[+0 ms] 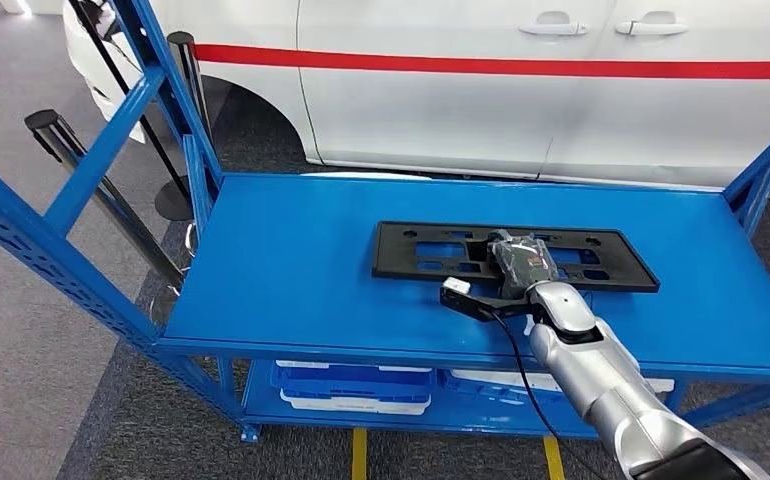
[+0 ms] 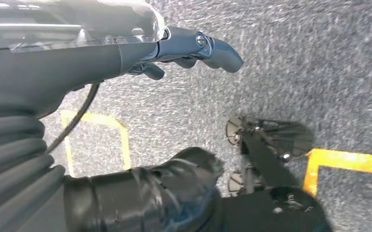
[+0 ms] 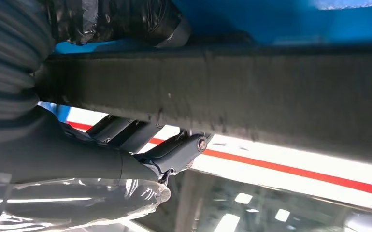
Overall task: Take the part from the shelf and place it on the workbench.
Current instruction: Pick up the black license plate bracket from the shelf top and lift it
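Blue shelf: black flat part held just above top deck; white trays on lower deck.

The right arm reaches forward from below, its silver forearm angled up to a wrist bent over the black part. The right hand grips that part, and the wrist view shows its thumb on one face of the part's edge and its dark fingers on the other. The left hand hangs over the floor, fingers slightly curled, holding nothing.
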